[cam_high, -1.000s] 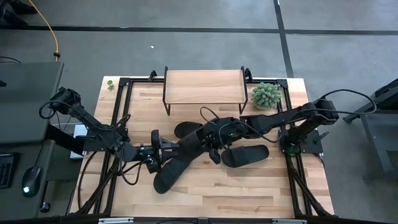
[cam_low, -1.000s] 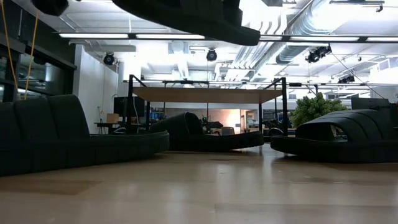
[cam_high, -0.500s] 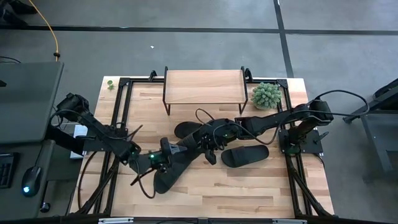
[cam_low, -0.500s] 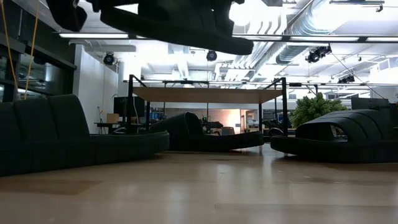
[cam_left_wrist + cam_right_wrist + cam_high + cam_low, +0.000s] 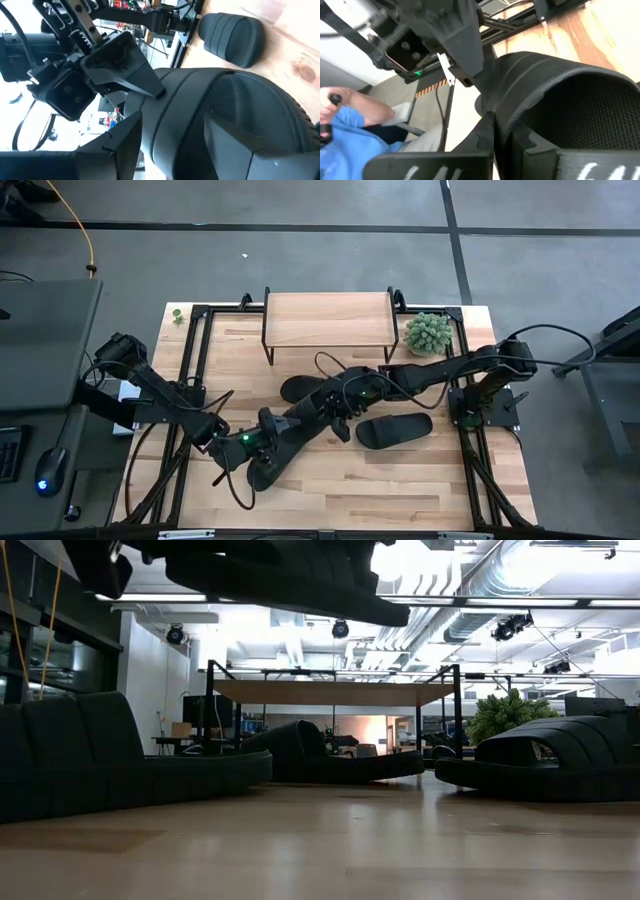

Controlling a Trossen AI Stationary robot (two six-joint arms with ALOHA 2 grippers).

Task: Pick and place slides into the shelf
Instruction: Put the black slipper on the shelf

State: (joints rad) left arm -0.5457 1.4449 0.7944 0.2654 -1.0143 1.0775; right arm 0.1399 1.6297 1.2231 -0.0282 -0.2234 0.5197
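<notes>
One black slide point(image 5: 300, 420) is lifted above the table's middle, held by my right gripper; it shows at the top of the low view point(image 5: 270, 575). My left gripper point(image 5: 258, 442) is part open at its near-left end, and my right gripper point(image 5: 338, 405) is shut on its far-right end. Three more slides lie sole-down on the table: one before the shelf point(image 5: 300, 388), one at the right point(image 5: 395, 430), and one under the left gripper point(image 5: 262, 472). The shelf point(image 5: 328, 320), with a light wood top on black legs, stands at the far edge. My left gripper is part open around the slide's ribbed strap point(image 5: 180, 125). One finger point(image 5: 117, 150) is outside the strap and the other point(image 5: 250, 160) is inside the opening. The slide is clear of the table. My right gripper holds the strap's edge point(image 5: 507, 120), which is pinched with one finger point(image 5: 482, 137) outside and the other point(image 5: 540, 150) inside the hollow. It comes from the table's right. The slide is lifted clear, roughly level.
A green plant point(image 5: 428, 333) stands right of the shelf. Black frame rails run along the table's left and right sides. A person in a blue sleeve point(image 5: 350, 135) shows beyond the table. There is bare wood along the near edge point(image 5: 400, 490).
My left gripper has gone toward the near edge and a little right, turning, and has closed in on the lifted slide's near-left end. My right gripper has shifted slightly left with the slide, which now sits a little lower in the low view.
</notes>
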